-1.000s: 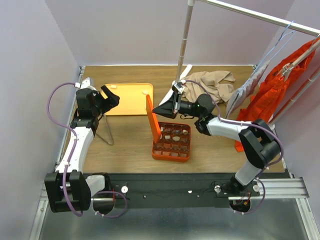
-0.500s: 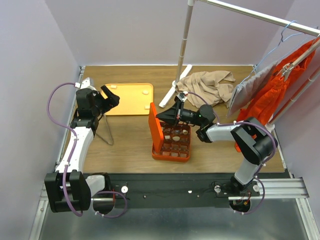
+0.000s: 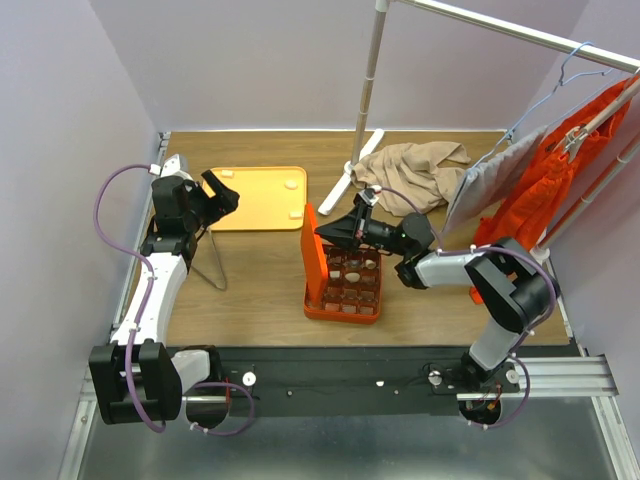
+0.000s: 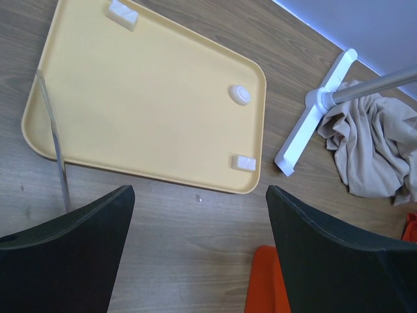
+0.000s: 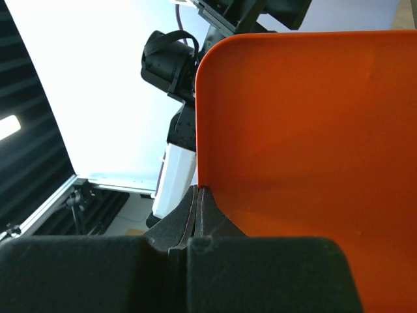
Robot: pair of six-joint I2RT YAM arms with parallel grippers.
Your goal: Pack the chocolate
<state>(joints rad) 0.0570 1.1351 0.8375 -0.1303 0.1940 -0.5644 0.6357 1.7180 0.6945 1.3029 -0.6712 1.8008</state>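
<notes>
You have a wooden tabletop [image 3: 250, 290] boxed in by lavender walls [image 3: 260, 70], with a clothes rack pole [image 3: 370, 80], an orange garment [image 3: 545, 170] and a crumpled beige cloth [image 3: 415, 170] crowding the far right. The flat tray [image 4: 143, 98] lies far left. The orange gridded box [image 3: 343, 312] sits centre, its lid [image 3: 315, 255] upright. Chocolate [image 4: 242, 95] lies in lumps on the tray and in box cells. Your left pincer [image 4: 200, 195] hovers wide apart and empty over the tray's near edge. Your right pincer [image 5: 197, 202] is pressed closed at the lid.

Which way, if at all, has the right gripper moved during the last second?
Yes. The right gripper has moved toward the near edge of the table, away from the rack's white foot and closer over the orange box.
</notes>
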